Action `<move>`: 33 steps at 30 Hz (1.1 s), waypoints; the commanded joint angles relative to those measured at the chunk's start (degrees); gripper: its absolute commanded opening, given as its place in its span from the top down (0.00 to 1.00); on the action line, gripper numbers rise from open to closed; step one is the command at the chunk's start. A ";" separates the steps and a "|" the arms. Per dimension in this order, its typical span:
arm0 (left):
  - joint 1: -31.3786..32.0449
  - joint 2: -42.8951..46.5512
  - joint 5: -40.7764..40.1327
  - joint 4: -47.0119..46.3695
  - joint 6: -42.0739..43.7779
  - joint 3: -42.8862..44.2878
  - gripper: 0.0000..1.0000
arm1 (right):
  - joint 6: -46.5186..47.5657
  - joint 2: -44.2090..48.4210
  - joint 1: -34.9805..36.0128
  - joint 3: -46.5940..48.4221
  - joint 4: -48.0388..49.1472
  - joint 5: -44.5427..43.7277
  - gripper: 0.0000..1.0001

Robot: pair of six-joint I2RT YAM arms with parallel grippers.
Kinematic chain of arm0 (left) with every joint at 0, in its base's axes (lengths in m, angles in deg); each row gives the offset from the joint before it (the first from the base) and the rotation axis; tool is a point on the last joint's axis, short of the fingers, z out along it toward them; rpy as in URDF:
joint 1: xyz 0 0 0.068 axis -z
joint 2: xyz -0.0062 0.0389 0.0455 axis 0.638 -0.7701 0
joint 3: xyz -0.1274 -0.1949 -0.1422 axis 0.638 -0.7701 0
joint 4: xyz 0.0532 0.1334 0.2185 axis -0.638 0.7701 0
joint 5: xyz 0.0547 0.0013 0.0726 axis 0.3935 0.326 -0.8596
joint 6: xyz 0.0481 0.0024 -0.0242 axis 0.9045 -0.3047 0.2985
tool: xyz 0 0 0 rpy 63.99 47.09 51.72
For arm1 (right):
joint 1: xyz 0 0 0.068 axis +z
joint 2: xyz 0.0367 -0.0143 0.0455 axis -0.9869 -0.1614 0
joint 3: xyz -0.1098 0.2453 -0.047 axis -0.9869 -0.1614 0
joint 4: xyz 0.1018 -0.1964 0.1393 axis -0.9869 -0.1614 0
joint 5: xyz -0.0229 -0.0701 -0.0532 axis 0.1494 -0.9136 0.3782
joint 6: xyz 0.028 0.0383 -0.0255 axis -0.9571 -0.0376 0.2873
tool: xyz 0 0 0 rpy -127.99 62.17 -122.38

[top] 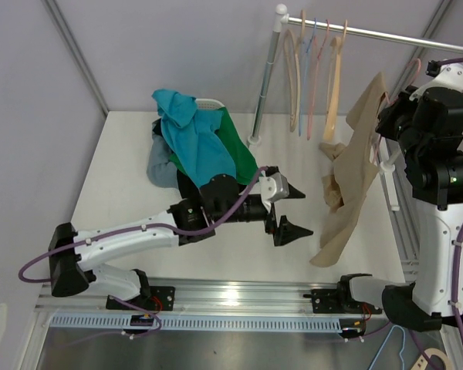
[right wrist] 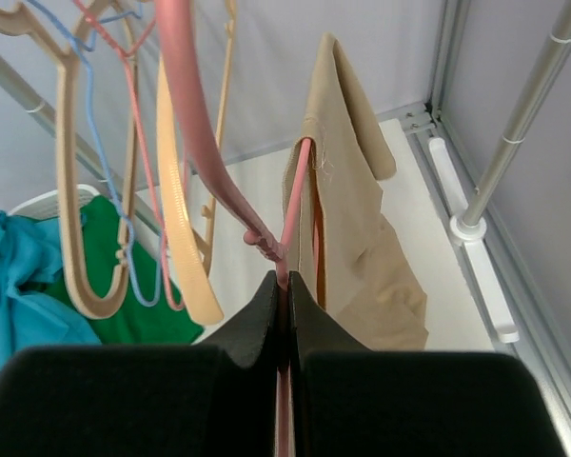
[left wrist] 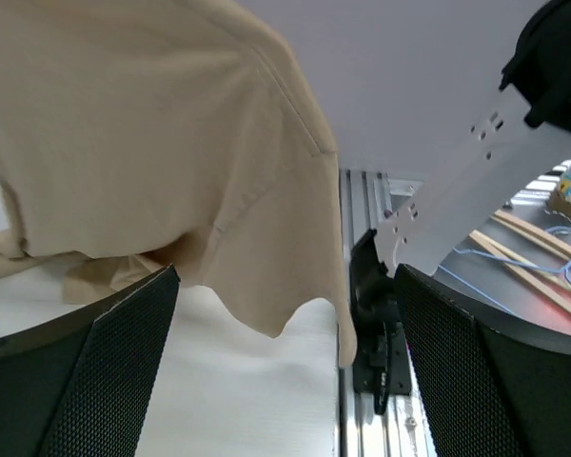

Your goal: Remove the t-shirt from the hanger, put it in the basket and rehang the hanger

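Pale grey walls close in a white worktop (top: 139, 193), with a clothes rail (top: 370, 32) across the far right corner and spare hangers (top: 312, 69) on it. A heap of teal, green and grey clothes (top: 193, 139) lies at the far left.

The tan t-shirt (top: 353, 177) hangs on the right side of the worktop, draped on a pink hanger (right wrist: 192, 114) that I hold up clear of the rail. My right pincer (right wrist: 285, 286) is clamped tight on the hanger's thin pink stem. My left pincer (top: 299, 212) is spread wide and empty, near the shirt's lower edge without touching it.

The shirt's long axis runs close to vertical, leaning from the hanger at upper right down to lower left. One shoulder is at the top, and the other hangs with its sleeve down toward the worktop.

I judge that I am at the reach-in step. Next, my left pincer should move onto the hanging cloth, close on a fold, and draw it down off the hanger while my right holds firm.
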 commanded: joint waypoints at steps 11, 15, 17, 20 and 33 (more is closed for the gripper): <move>2.45 -13.97 0.76 -15.18 -5.32 0.91 0.01 | -3.35 2.43 0.57 4.91 -1.07 6.96 1.00; 2.37 -18.02 5.41 -17.11 -7.33 5.39 0.01 | -3.62 2.43 0.48 5.52 -1.78 7.84 1.00; 2.45 -19.87 7.70 -17.73 -8.31 8.37 0.00 | -3.79 2.43 0.57 5.61 -1.86 8.11 1.00; 2.54 -22.86 9.82 -21.77 -10.68 9.79 0.01 | -3.97 2.60 0.57 6.05 -1.87 8.63 1.00; 4.91 -20.07 7.10 -13.43 -7.79 9.38 0.99 | -3.70 1.73 0.57 5.09 -0.55 6.97 1.00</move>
